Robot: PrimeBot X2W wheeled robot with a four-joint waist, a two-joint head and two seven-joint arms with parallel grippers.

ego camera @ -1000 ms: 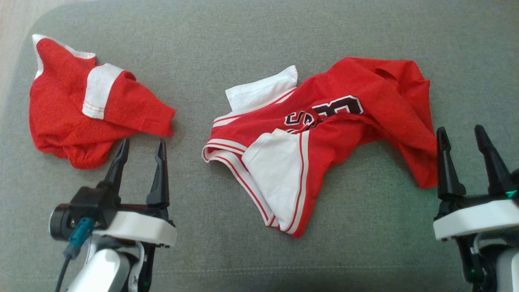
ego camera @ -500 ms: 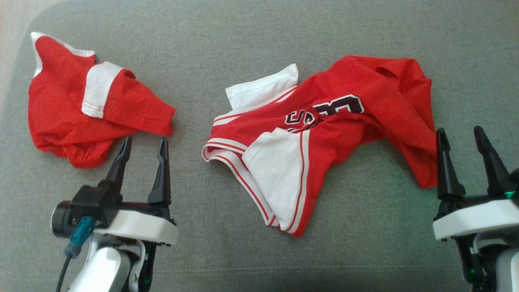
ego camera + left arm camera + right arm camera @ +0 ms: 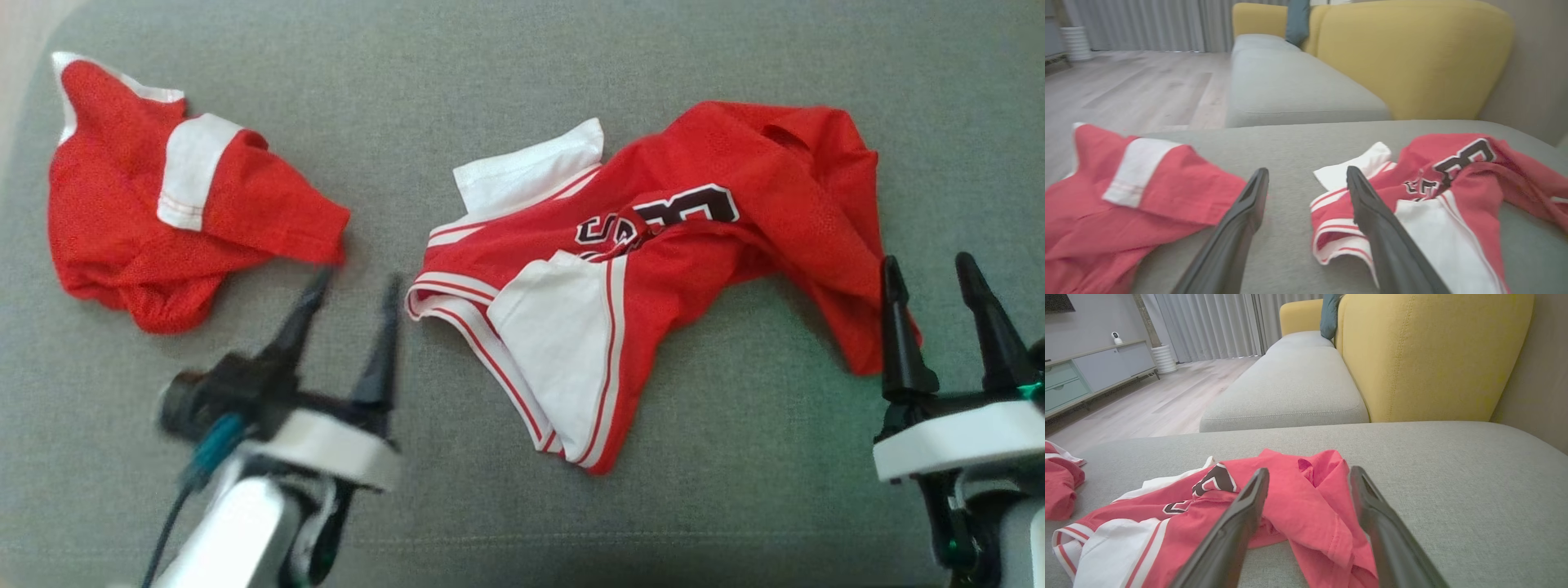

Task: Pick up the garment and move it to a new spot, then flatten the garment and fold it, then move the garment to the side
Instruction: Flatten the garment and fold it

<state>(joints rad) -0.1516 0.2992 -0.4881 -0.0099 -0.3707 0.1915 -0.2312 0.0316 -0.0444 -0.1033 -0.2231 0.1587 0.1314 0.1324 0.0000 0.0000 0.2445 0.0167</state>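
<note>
Grey woven sofa cushion is stretching beneath everything, with the task's garment, a red jersey with white panels and black lettering, lying rumpled near its middle. Well to the left of the jersey, a second red garment with a white band is lying crumpled by the cushion's rounded corner, with bare cushion separating the two. Just left of the jersey, the left gripper is hovering, blurred, its two dark fingers standing apart with nothing between them. At the jersey's right end, the right gripper is waiting with its fingers spread and empty; one finger is overlapping the red hem, though contact cannot be told. Beyond the jersey, a yellow backrest is rising behind a second grey seat, with a teal pillow leaning at its far end. Further left of that, pale wooden floor is running towards grey curtains and a low sideboard.
</note>
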